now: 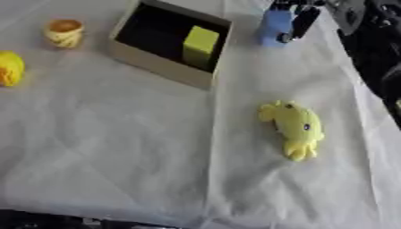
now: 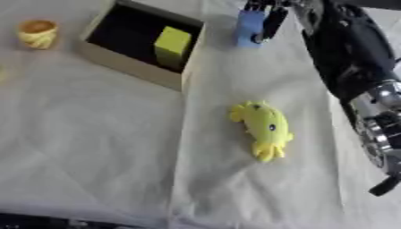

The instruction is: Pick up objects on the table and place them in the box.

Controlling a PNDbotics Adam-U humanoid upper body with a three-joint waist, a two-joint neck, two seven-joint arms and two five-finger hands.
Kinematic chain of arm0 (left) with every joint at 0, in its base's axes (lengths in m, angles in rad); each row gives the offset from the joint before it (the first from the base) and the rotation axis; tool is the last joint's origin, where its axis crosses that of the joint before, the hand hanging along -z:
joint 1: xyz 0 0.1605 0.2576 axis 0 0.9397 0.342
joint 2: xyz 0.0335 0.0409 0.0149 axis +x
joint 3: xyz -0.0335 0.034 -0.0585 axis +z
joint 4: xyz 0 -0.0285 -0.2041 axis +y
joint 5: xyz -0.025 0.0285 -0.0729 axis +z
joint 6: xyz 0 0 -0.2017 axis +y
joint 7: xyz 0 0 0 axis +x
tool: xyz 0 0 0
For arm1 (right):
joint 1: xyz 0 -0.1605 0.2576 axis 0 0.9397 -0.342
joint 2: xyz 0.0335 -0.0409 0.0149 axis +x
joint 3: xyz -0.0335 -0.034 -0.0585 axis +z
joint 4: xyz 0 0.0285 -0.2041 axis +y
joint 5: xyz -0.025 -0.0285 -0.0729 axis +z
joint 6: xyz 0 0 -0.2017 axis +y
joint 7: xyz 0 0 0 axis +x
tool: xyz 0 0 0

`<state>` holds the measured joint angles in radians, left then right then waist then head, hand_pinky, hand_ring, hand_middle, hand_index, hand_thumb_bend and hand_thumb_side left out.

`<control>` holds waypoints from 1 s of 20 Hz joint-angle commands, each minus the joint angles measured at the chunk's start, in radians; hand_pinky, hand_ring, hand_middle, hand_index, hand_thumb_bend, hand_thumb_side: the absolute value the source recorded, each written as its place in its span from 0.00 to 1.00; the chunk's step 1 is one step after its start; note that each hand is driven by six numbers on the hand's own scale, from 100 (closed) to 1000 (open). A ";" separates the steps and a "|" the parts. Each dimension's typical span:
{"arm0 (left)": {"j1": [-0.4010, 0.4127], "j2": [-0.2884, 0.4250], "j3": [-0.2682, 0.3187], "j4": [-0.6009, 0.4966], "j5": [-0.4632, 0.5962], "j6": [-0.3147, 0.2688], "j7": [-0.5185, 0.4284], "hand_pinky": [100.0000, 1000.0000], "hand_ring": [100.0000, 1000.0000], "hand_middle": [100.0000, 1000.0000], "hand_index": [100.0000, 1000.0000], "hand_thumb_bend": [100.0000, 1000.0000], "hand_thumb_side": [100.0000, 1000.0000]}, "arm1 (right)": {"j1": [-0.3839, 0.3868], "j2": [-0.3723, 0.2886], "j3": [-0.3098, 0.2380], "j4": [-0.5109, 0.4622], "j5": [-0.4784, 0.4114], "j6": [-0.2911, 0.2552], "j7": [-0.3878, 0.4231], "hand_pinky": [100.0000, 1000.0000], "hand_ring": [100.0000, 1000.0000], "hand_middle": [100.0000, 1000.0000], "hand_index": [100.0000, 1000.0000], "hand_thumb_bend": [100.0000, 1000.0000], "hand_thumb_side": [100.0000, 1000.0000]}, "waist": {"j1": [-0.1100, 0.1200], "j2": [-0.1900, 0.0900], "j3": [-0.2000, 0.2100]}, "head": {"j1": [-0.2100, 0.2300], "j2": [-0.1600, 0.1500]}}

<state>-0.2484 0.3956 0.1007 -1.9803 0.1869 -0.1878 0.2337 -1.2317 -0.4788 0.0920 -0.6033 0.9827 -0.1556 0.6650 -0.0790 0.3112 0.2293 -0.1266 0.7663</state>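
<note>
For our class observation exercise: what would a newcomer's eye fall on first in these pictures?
Probably the yellow plush toy, lying alone on the white cloth right of centre. Next, the box at the far side, its dark inside holding a yellow-green block. Beyond its right corner, the right robot hand is closed round a blue object.

Tabletop [image 1: 117, 156] lying under wrinkled matt white cloth, box [image 1: 156, 67] looking like plain matt cardboard with a dark inside, yellow toy [image 1: 296, 127] showing soft plush, right hand [image 2: 270, 18] looking black and slightly glossy, arm joint [image 2: 384, 96] gleaming silver metal
</note>
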 commanded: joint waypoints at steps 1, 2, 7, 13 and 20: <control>-0.013 0.011 0.000 -0.020 0.002 0.002 -0.002 0.75 0.80 0.71 0.82 0.00 0.59 | -0.020 -0.015 -0.007 -0.016 0.003 0.011 -0.036 0.79 0.81 0.60 0.74 0.10 0.00 | -0.008 -0.003 -0.001 | -0.001 0.004; -0.013 0.010 0.000 -0.020 0.003 0.002 -0.003 0.75 0.80 0.71 0.82 0.00 0.59 | -0.020 -0.014 -0.007 -0.016 0.002 0.014 -0.049 0.78 0.78 0.55 0.70 0.04 0.00 | -0.009 -0.004 -0.001 | 0.000 0.004; -0.013 0.010 0.000 -0.020 0.004 0.002 -0.003 0.75 0.80 0.71 0.82 0.00 0.59 | -0.024 -0.014 -0.003 -0.048 -0.033 0.014 -0.099 0.72 0.69 0.44 0.59 0.00 0.00 | -0.008 -0.010 -0.004 | 0.000 0.004; -0.010 0.010 -0.001 -0.020 0.004 0.002 -0.005 0.76 0.81 0.72 0.82 0.00 0.59 | -0.040 -0.024 0.020 -0.204 -0.120 0.011 -0.129 0.70 0.65 0.40 0.56 0.00 0.00 | -0.007 -0.020 -0.007 | 0.001 0.004; -0.014 0.009 -0.006 -0.020 0.006 0.002 -0.010 0.76 0.81 0.72 0.82 0.00 0.59 | -0.083 0.017 0.079 -0.376 -0.288 -0.003 -0.058 0.70 0.63 0.39 0.56 0.00 0.00 | -0.006 -0.031 -0.006 | -0.009 0.004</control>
<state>-0.2538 0.3951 0.0942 -1.9803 0.1902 -0.1848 0.2288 -1.2865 -0.4567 0.1621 -0.9347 0.7270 -0.1546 0.5933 -0.0793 0.3107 0.2227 -0.1311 0.7663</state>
